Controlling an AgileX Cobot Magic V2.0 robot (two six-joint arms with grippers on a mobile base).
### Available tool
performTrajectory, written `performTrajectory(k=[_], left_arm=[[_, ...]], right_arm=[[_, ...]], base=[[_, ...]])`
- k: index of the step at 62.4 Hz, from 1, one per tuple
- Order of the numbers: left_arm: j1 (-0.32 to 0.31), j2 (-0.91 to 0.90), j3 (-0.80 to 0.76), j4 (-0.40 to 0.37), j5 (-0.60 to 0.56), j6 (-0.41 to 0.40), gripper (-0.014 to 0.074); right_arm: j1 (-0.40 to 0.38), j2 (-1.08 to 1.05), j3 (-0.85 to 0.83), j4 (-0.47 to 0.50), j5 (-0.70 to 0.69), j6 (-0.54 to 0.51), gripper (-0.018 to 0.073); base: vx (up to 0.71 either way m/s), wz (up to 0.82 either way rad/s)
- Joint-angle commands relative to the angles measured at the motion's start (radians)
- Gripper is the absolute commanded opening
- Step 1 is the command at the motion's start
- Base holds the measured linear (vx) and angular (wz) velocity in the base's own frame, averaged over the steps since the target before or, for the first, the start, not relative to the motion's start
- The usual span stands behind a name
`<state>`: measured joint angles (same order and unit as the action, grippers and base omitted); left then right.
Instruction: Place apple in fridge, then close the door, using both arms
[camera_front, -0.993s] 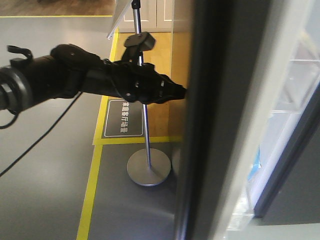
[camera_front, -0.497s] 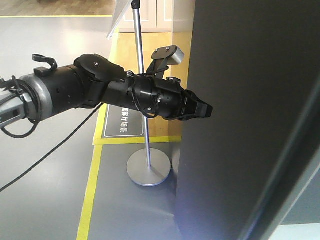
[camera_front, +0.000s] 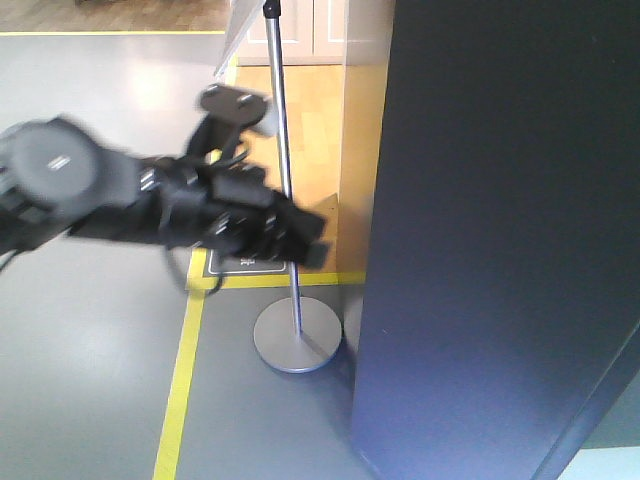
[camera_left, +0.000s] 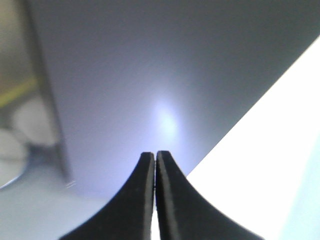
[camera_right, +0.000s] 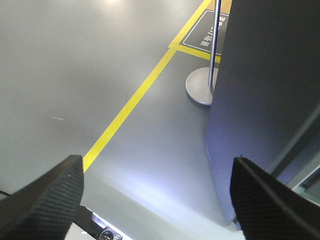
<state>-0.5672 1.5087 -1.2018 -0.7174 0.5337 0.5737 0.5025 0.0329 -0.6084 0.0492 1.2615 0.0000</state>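
The door shows only its dark grey outer face, filling the right of the front view, with no white inside showing. The apple is out of view. My left arm is blurred at the left, its gripper a little way left of the door's edge. In the left wrist view that gripper is shut on nothing and points at the grey door. My right gripper is open and empty above the floor, with the fridge to its right.
A sign stand with a thin metal pole and round base stands just left of the fridge, also seen as the round base in the right wrist view. Yellow floor tape runs along the grey floor. A dark floor sign lies behind the arm.
The door has swung from ajar, with white interior showing, to flat and shut-looking. My left arm reached to the door's face, then drew back to the left, away from it.
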Motion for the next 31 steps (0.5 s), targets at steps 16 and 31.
performTrajectory(k=[16, 31], left_arm=[[0.027, -0.28, 0.218, 0.348, -0.117, -0.337, -0.0006], [0.191, -0.376, 0.318, 0.411, -0.114, -0.353, -0.0006]], right_arm=[[-0.002, 0.019, -0.022, 0.0, -0.061, 0.0, 0.0572], [-0.002, 0.019, -0.022, -0.063, -0.083, 0.012, 0.0564]], base=[[0.0, 0.0], [0.0, 0.0]])
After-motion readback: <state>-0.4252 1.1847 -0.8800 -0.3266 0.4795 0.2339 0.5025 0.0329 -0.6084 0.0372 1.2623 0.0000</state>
